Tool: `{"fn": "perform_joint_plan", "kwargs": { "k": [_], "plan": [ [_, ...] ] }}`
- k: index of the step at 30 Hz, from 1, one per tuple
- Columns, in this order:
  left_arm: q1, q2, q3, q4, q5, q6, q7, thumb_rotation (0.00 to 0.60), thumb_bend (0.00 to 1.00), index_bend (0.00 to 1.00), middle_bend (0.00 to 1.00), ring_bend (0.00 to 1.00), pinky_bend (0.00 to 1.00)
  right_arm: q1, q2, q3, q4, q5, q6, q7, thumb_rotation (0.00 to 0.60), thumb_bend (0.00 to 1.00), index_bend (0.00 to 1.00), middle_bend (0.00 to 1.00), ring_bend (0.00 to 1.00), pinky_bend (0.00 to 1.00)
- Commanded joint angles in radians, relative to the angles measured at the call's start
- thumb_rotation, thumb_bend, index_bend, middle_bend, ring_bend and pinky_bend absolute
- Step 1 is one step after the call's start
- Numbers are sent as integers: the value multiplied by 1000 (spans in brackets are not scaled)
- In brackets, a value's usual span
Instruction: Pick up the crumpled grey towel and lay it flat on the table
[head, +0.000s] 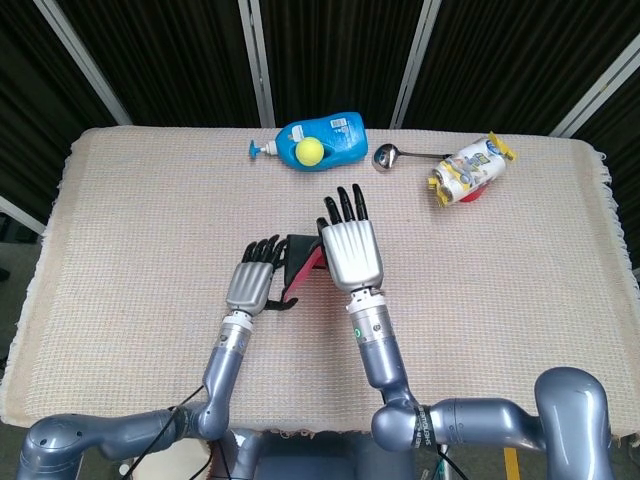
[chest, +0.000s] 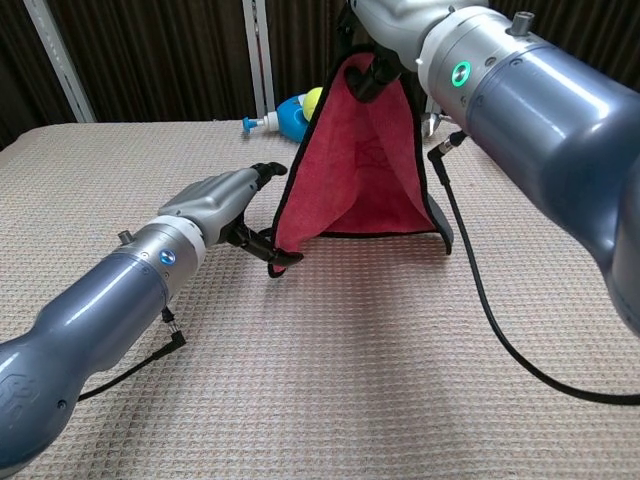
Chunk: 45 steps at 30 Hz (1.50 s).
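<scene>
The right hand (chest: 385, 45) holds one towel (chest: 355, 160) by its top, so that it hangs over the middle of the table (head: 130, 210) in a red, dark-edged drape, its lower hem at or just above the woven top; the chest view shows the fingers closed on the cloth. The left hand (chest: 225, 200) grips the towel's lower left corner, fingers curled round the dark hem, and draws it out to the left.

Judged from this, the pick-up is done and the spreading is in hand: the cloth is up and partly opened, but not yet flat. The next move likely calls for the two hands to pull apart until the towel is taut, then to lower it together and let go only once it lies on the tabletop. A corner that slips from the left hand would let the cloth fold back on itself.

Along the far edge lie one blue bottle (head: 325, 135) with one yellow ball (head: 309, 151) on it, one ladle (head: 385, 156) just right of it, and one snack bag (head: 470, 168) toward the far right corner, all well apart from the towel.
</scene>
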Motion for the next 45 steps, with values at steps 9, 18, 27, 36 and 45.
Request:
{"fn": "perform_joint_plan", "kwargs": {
  "k": [9, 18, 27, 36, 45],
  "plan": [
    [7, 36, -9, 47, 0, -33, -55, 600, 234, 2, 0, 0, 0, -11, 25, -4, -18, 6, 15, -1, 600, 569, 586, 243, 106, 28],
    [12, 75, -15, 18, -7, -52, -74, 600, 264, 450, 0, 0, 0, -13, 33, -13, -33, 6, 23, 0, 600, 568, 586, 243, 107, 28],
    [0, 92, -21, 1, -23, -63, -57, 600, 290, 539, 17, 0, 0, -19, 46, -16, -39, 12, 28, 4, 600, 568, 586, 243, 106, 28],
    [-5, 102, -20, -16, -25, -59, -59, 600, 352, 602, 51, 0, 0, -22, 55, -22, -43, 14, 28, 11, 600, 569, 586, 243, 106, 28],
    [-14, 108, -19, -11, -24, -61, -61, 600, 456, 601, 51, 0, 0, -30, 58, -36, -49, 12, 31, 22, 600, 568, 586, 243, 106, 28]
  ]
}}
